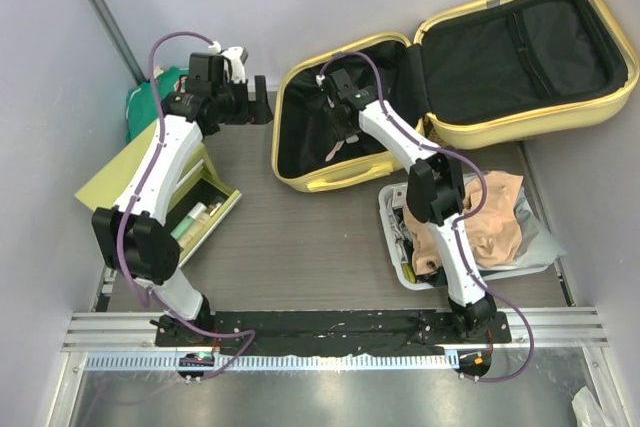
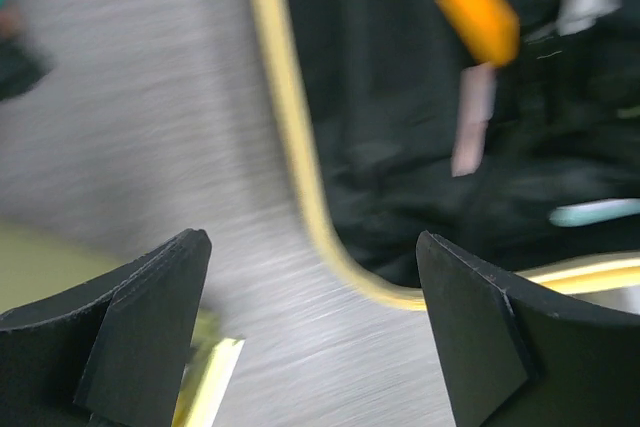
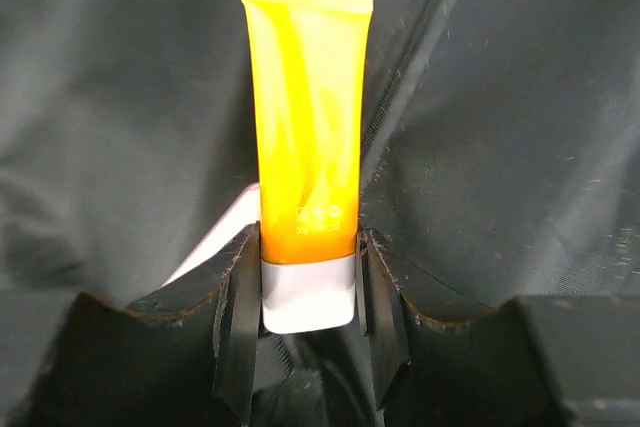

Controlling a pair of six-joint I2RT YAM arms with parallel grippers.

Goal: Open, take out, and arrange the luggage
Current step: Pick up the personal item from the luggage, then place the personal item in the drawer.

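**Presently on the surface: luggage open, one tube in my grip**

Item one, the luggage (image 1: 340,175): pale yellow hard shell, lying open at the far right of the surface (image 1: 300,237). Its two halves are spread side by side with the black lining showing, and the lid half reaches the far right corner.

Item two, my right gripper (image 1: 335,82): down inside the left half of the luggage, closed on an orange tube (image 3: 305,127). The jaws press on the white cap end and the crimped end points away from me against the lining.

Item three, my left gripper (image 1: 258,102): jaws spread wide and holding nothing, over bare surface just beside the luggage's left rim.

Item four, a yellow-green box (image 1: 130,172): at the left edge, its tray open and small things inside.

Item five, a white bin (image 1: 395,207): near the right edge, beige cloth (image 1: 485,212) heaped in it.

Item six, something green (image 1: 150,102): far left corner; I cannot tell what it is.
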